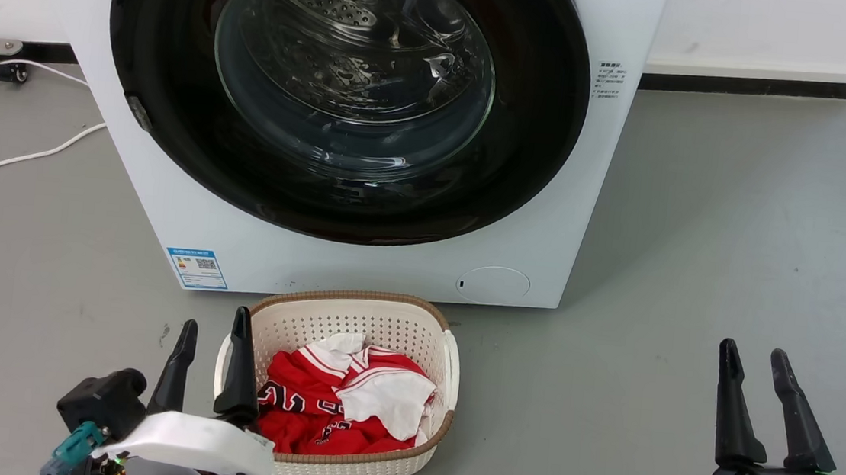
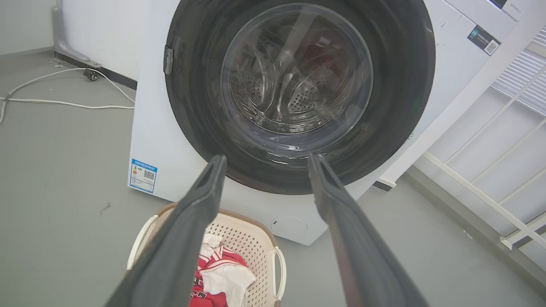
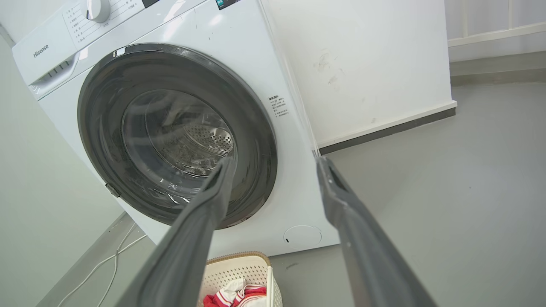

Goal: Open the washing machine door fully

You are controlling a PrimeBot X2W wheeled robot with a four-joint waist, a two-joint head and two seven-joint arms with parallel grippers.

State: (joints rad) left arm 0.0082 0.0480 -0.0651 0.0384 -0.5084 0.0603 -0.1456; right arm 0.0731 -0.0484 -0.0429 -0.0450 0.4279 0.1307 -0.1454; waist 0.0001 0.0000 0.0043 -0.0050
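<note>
The left gripper (image 1: 215, 320), fingers apart and empty, sits low beside the laundry basket (image 1: 450, 362). The right gripper (image 1: 754, 351), also apart, hangs well off to the side. Ahead, the washing machine door (image 1: 540, 125) lies shut, flush against the washing machine (image 1: 166, 192). The small grey tab (image 1: 138, 111) on its left edge is probably the hinge: hook 1 finger behind the right edge and swing leftward.

Glossy black washing machine door (image 1: 175, 93), perforated plastic basket (image 1: 354, 323).

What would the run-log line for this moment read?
washing machine door: shut | left gripper: open, empty, beside laundry basket | right gripper: open, empty, over floor | contact with door: none
</note>
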